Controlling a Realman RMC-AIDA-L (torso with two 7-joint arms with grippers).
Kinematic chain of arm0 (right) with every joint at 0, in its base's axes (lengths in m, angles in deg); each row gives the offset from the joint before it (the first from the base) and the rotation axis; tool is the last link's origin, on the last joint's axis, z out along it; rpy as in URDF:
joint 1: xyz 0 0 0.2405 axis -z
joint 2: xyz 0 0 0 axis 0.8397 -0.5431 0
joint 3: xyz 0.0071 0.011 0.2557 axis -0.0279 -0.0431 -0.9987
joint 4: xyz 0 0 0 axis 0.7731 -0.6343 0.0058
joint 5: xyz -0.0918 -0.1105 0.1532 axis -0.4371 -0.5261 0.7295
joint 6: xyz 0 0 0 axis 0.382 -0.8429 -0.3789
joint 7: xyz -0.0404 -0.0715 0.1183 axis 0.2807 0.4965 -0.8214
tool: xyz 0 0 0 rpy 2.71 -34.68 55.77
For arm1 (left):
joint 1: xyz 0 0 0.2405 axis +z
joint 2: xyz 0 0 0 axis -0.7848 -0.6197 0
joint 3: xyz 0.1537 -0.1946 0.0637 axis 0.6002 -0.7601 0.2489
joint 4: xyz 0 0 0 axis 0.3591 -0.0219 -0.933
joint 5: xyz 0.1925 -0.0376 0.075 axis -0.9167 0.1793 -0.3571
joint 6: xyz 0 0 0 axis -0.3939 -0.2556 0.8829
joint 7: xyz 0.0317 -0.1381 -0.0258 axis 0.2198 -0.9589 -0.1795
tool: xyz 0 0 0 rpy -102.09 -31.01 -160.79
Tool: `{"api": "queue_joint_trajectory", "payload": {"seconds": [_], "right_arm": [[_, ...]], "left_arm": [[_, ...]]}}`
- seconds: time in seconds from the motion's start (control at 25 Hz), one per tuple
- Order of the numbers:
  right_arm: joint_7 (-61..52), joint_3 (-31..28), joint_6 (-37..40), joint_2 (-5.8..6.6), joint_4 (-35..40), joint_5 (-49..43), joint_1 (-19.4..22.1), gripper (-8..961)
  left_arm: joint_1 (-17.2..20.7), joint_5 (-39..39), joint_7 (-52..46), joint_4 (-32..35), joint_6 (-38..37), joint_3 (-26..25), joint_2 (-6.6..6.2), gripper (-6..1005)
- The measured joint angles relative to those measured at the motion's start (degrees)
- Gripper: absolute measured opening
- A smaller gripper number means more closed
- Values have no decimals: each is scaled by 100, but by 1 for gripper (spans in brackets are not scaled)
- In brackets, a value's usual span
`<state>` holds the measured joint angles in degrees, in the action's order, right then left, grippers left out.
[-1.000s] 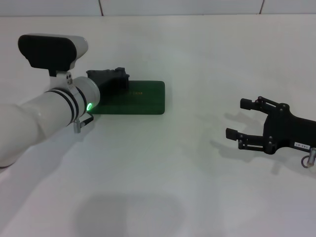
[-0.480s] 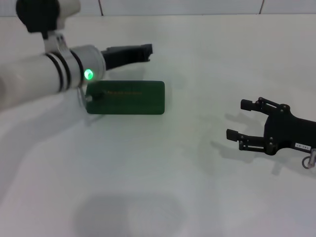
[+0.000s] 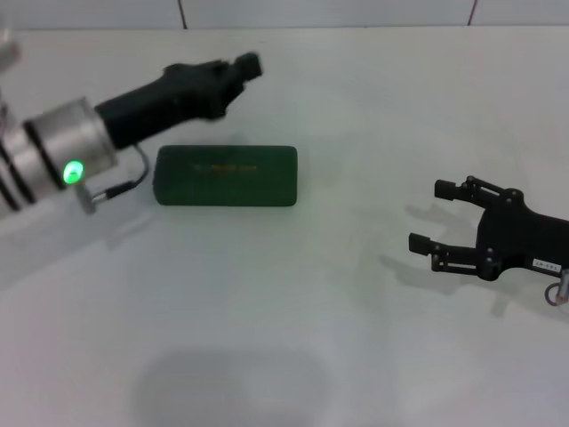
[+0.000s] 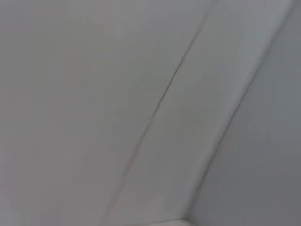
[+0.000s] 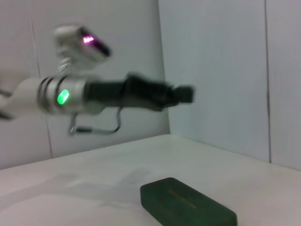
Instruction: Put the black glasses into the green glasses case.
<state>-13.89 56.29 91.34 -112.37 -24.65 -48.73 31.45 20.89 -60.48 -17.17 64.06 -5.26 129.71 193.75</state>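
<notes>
The green glasses case lies shut and flat on the white bench, its long side running across in front of the robot, with a line of small gold lettering on the lid. From the right wrist view the same case sits low on the bench, lid down, and nothing rests on top of it. The black glasses are nowhere to be seen in any view; whether they are inside the closed case cannot be told. The left hand is lifted above the bench, beyond the far edge of the case and clear of it, pointing mostly to the robot's right and slightly toward the tiled wall; its dark fingers look drawn together, but I cannot tell for sure whether they are open or closed, and nothing shows between them. Behind it the pale arm carries a lit green lamp and a thin looped cable. The right wrist view shows that left hand hanging in the air well above the case. The left wrist view shows only blank wall with faint seams. The right hand rests well apart from the case on the robot's right, its two black fingers spread wide and holding nothing.
</notes>
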Motion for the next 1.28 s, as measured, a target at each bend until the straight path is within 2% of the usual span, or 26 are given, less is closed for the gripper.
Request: {"api": "queue_joint_trajectory", "payload": {"seconds": [0.12, 0.2, 0.28, 0.4, 0.64, 0.72, 0.76, 0.84, 0.92, 1.0, 1.12, 1.28], "right_arm": [[7, -14, 1, 0, 2, 22, 26, 886], [8, -19, 2, -1, 2, 28, 32, 886], [9, -23, 0, -1, 3, 35, 46, 886], [14, -66, -18, 5, 3, 45, 74, 886], [233, -502, 161, 9, 3, 53, 185, 886], [288, -617, 362, 24, 26, 49, 236, 886], [295, -640, 441, 35, 40, 46, 260, 886], [302, -640, 651, 68, 67, 29, 298, 886], [406, -571, 1218, 141, 86, -95, 396, 886], [485, -549, 1448, 157, 90, -248, 434, 886], [570, -545, 1593, 148, 96, -618, 469, 886], [602, -537, 1473, 68, 91, -1073, 453, 886]], "left_arm": [[525, 192, 2092, 41, -23, -42, 179, 7], [819, 480, 3383, -39, -25, 119, 222, 7], [981, 826, 4161, -257, -11, 280, 228, 7], [1085, 1138, 4536, -577, -20, 311, 220, 7], [1426, 1466, 4250, -673, -24, 261, 179, 151], [1482, 1470, 4133, -635, -24, 269, 162, 309], [1624, 1309, 3590, -437, -27, 296, 77, 388], [1739, 875, 2912, -160, -85, 311, -54, 462], [1846, 97, 2089, 188, -280, 319, -236, 535], [1922, -604, 1482, 526, -540, 312, -372, 596], [2005, -1410, 985, 917, -822, 277, -445, 667], [2052, -1792, 942, 1032, -861, 268, -451, 761]]}}
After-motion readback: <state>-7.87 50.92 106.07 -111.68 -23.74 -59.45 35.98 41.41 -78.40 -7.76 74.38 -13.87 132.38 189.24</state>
